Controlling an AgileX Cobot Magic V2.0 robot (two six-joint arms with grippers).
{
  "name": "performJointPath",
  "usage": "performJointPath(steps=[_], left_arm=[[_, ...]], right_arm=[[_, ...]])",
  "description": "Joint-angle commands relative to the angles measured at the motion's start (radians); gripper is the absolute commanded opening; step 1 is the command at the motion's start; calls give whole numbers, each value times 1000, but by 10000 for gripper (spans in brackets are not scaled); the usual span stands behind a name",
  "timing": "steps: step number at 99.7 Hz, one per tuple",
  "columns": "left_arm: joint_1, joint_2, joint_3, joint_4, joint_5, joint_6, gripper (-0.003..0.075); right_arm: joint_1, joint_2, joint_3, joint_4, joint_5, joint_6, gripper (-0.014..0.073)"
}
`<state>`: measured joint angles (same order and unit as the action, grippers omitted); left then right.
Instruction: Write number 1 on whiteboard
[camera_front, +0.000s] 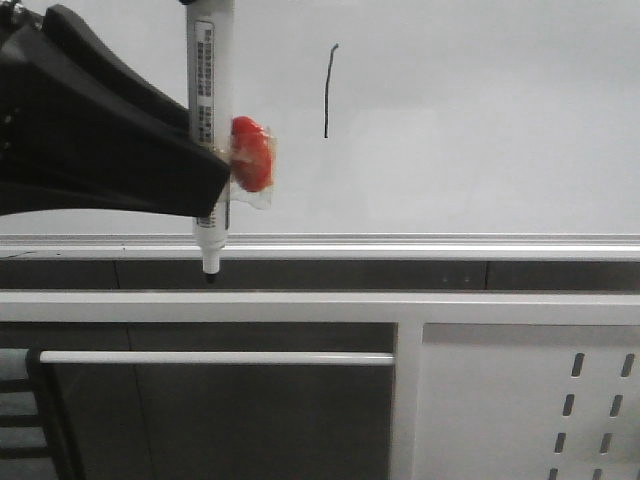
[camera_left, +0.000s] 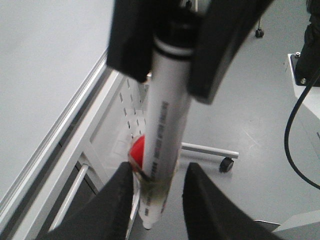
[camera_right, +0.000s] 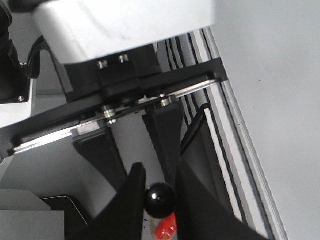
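Observation:
A black number 1 (camera_front: 328, 92) stands on the whiteboard (camera_front: 480, 120), to the right of a white marker (camera_front: 212, 100) that hangs upright with its tip down. A red blob (camera_front: 251, 153) is taped to the marker's side. My left gripper (camera_front: 215, 185) reaches in from the left. In the left wrist view it (camera_left: 159, 170) is open around the marker (camera_left: 167, 125): one finger touches the taped blob (camera_left: 137, 149), the other stands off. My right gripper (camera_right: 160, 175) is shut on the marker's black end (camera_right: 160, 199). It also shows at the marker's upper end as the right gripper (camera_left: 175, 45).
A silver rail (camera_front: 400, 245) edges the board just above the marker tip. Below it are a white frame bar (camera_front: 210, 357) and a slotted white panel (camera_front: 530, 400). A stand leg with a caster (camera_left: 227, 164) and a black cable (camera_left: 295, 130) are over the grey floor.

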<state>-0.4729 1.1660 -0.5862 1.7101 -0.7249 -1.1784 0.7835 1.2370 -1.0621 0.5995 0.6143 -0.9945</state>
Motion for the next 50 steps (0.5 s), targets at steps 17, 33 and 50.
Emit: performJointPath(steps=[17, 33, 50], left_arm=[[-4, -12, -33, -67, -4, -12, -18], [-4, -12, -33, -67, -1, -12, -18], [-4, -12, -33, -67, 7, -12, -18]], right_arm=[[-6, -23, -28, 31, -54, -3, -62], [-6, -23, -28, 31, -54, -3, -62], [-6, -23, -28, 31, -54, -3, 8]])
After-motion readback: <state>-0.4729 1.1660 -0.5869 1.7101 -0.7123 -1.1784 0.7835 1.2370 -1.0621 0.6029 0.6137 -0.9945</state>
